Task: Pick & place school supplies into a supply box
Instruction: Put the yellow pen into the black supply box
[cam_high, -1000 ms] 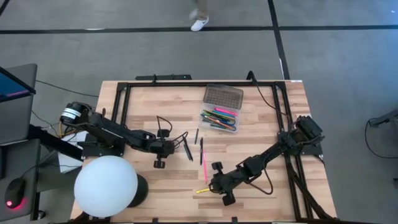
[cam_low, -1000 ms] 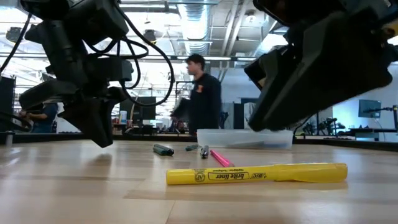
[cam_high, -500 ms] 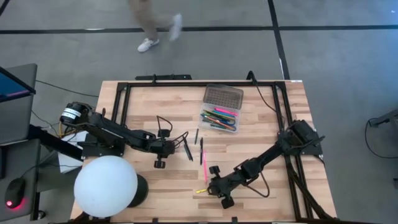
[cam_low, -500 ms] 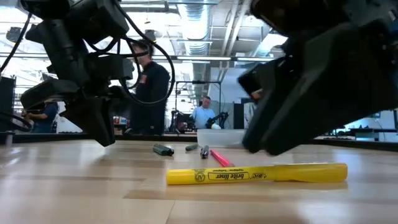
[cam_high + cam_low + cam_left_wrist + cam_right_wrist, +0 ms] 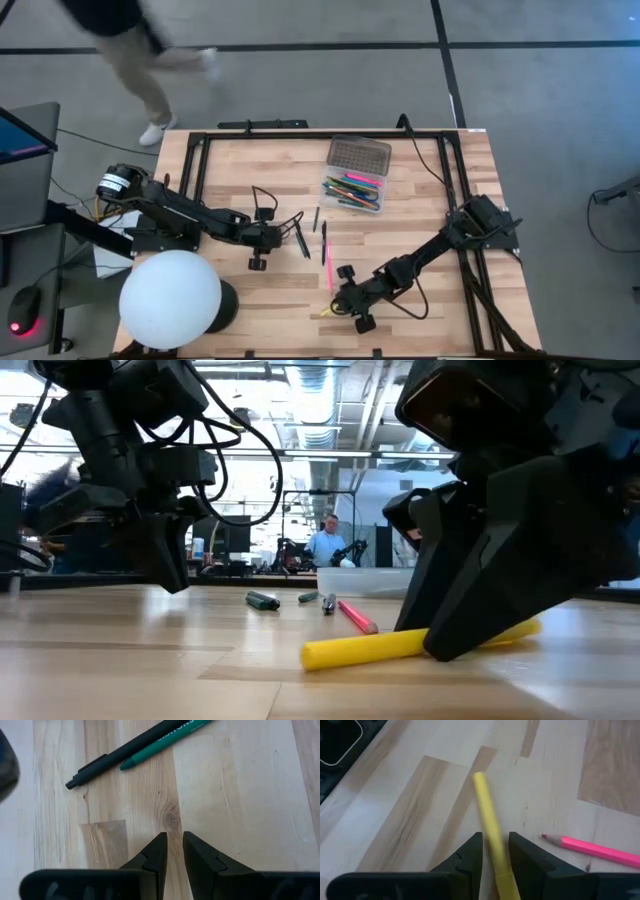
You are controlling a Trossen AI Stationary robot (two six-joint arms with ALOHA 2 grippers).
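Spanning light wood tabletop [image 5: 420,200]; person [image 5: 130,40] walking beyond.

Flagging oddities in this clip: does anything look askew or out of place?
Only the yellow highlighter: it sits skewed between the right gripper fingers, near the table's front edge. The left gripper hovers over bare wood, holding nothing.

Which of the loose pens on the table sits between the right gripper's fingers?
The yellow highlighter, lying between the right gripper's fingers. The pink pencil lies off to one side, and the dark pens sit by the left gripper.
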